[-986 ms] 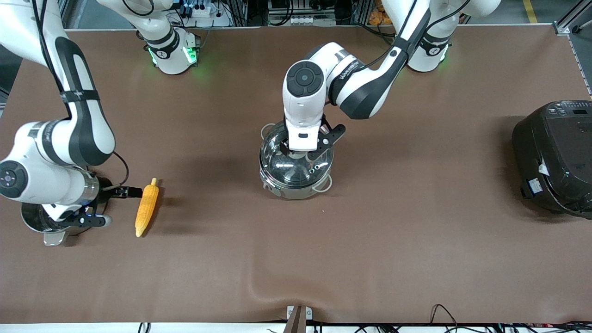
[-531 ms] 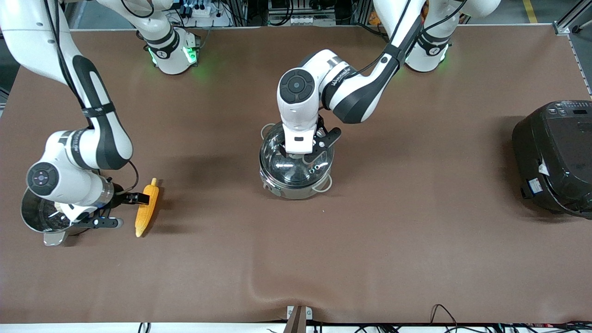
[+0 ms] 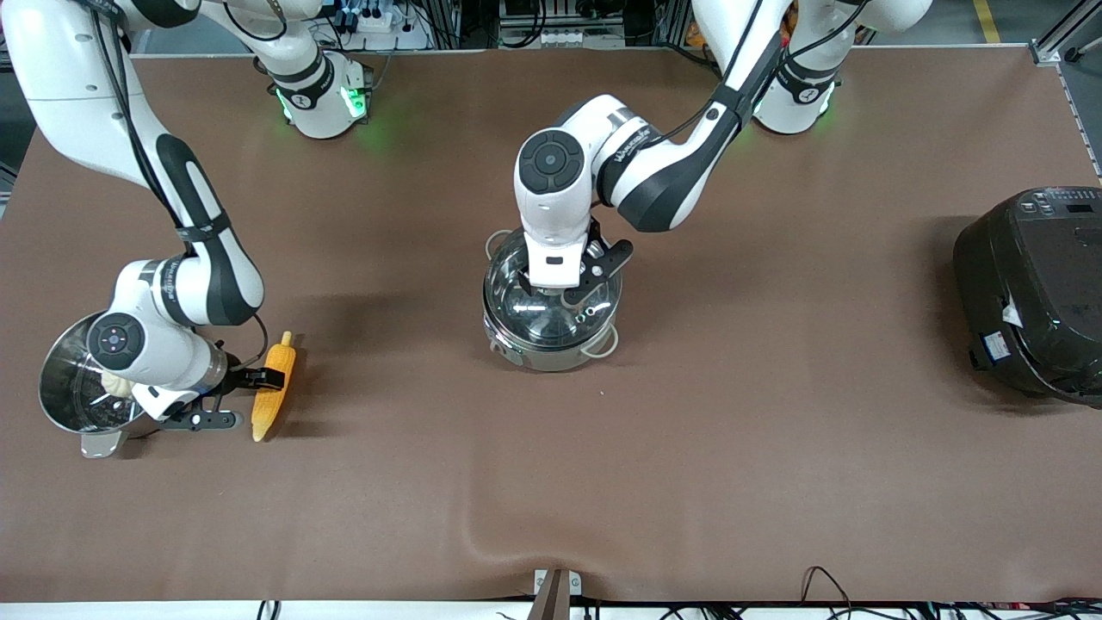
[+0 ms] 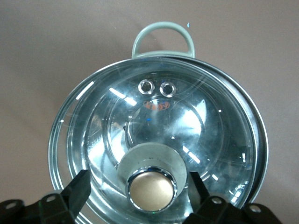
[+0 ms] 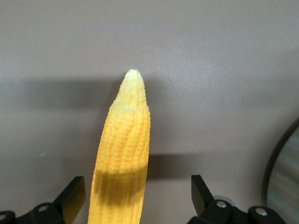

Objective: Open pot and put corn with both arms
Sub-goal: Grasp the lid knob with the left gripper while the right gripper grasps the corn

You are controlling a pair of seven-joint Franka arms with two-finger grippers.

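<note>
Now, operator, you see:
Pot (image 3: 551, 331): mid-table, glass lid (image 4: 159, 140) on.
Left claw (image 4: 152, 184): spread, straddling the lid's knob (image 4: 152, 189).
Corn (image 3: 272, 390): on table.
Right claw (image 5: 135, 196): spread, straddling corn.

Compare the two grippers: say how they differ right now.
The left gripper is over the pot, fingers either side of the lid knob; the right gripper straddles the corn lying on the table. Shared: both stand apart from their targets, nothing lifted.
</note>
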